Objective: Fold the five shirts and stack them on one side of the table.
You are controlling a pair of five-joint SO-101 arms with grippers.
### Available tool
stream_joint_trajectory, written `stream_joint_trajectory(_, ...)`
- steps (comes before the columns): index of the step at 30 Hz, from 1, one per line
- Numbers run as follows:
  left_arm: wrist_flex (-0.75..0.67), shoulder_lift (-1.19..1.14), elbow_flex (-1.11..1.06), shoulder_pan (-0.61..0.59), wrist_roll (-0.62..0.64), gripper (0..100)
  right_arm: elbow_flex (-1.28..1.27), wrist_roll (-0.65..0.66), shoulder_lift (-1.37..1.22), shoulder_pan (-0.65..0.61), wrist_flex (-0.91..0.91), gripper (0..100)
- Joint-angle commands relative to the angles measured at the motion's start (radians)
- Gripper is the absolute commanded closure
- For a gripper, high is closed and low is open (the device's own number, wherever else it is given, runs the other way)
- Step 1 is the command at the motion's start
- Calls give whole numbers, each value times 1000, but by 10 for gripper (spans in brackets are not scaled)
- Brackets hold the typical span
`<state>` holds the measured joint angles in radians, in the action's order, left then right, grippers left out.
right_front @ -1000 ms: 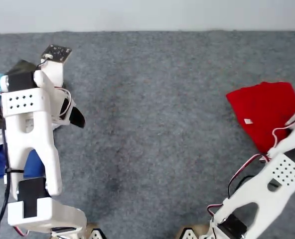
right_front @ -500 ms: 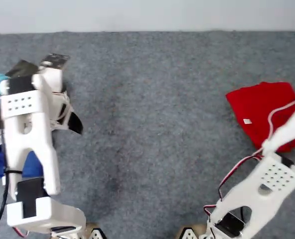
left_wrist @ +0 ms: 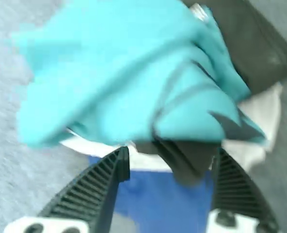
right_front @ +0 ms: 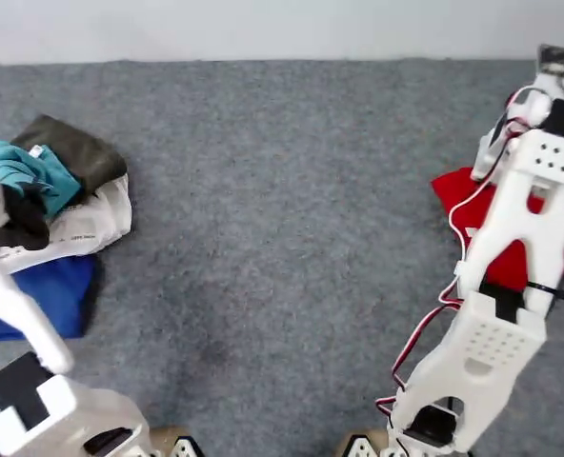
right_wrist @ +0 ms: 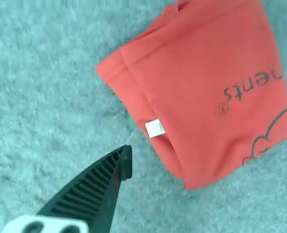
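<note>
A grey, felt-like table [right_front: 282, 238] spreads beneath us, and both arms are based at its near edge. At the near left, the left arm [right_front: 20, 305] rises beside a heap of four shirts. The blue shirt [right_front: 49, 295] is the closest to us and lies flat on the table. The white shirt [right_front: 87, 221] lies across its far edge, and the teal shirt [right_front: 20, 171] is bunched on top of the white one. The dark shirt [right_front: 72, 148] lies farthest back, partly under the teal.

From the left wrist we see the left gripper [left_wrist: 168, 167] spread wide over this heap. Its jaws stand on either side of a dark fold [left_wrist: 187, 155] at the teal shirt's edge and clamp nothing.

On the right, the right arm [right_front: 511, 257] stretches from the near edge out over the red shirt [right_front: 453, 195]. That shirt lies folded on the table, well apart from the heap.

In the right wrist view, the right gripper [right_wrist: 115, 171] is just beside the red shirt's edge, near a small white tag [right_wrist: 156, 127]. It is wide open.

Beyond the table's far edge runs a pale wall [right_front: 282, 29].
</note>
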<state>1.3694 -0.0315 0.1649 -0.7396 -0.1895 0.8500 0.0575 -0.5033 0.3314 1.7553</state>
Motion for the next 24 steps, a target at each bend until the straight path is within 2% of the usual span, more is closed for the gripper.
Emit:
stream_joint_trajectory(1, -175, 37, -19, -20, 11, 724, -38, 14, 84, -19, 39, 273)
stream_joint_trajectory(6, -436, 37, -226, -14, 9, 725, -114, 14, 84, -22, 39, 273)
stream_joint_trajectory(11, -551, 37, -410, -14, 5, 727, -169, 14, 84, -19, 41, 273)
stream_joint_trajectory(15, -634, 40, -478, -15, 5, 730, -183, 14, 85, -24, 41, 273)
stream_joint_trajectory(18, -624, 49, -453, 5, 8, 799, -183, 12, 85, -24, 41, 273)
stream_joint_trajectory(22, -500, 51, -326, 78, 12, 995, -183, 12, 85, -24, 41, 273)
stream_joint_trajectory(24, -374, 51, -228, 138, 32, 979, -184, 12, 85, -24, 41, 273)
